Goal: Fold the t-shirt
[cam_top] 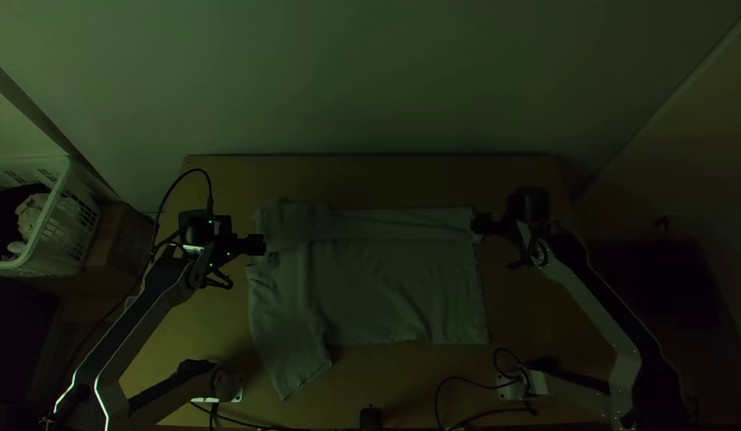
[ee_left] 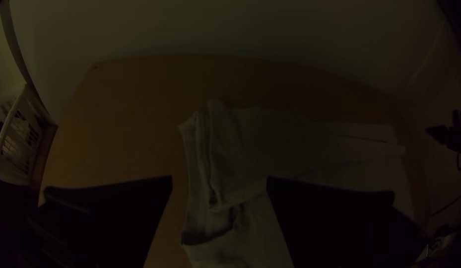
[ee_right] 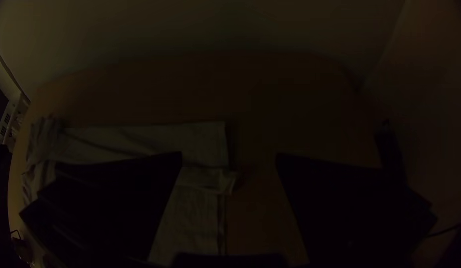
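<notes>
Presently, your left gripper and right gripper have fingers apart, the t-shirt lying on the tabletop between both pairs. Expect light, limp cloth; pinch the folded ends beside the fingers.

The t-shirt looks plain pale grey, the table brown.
</notes>
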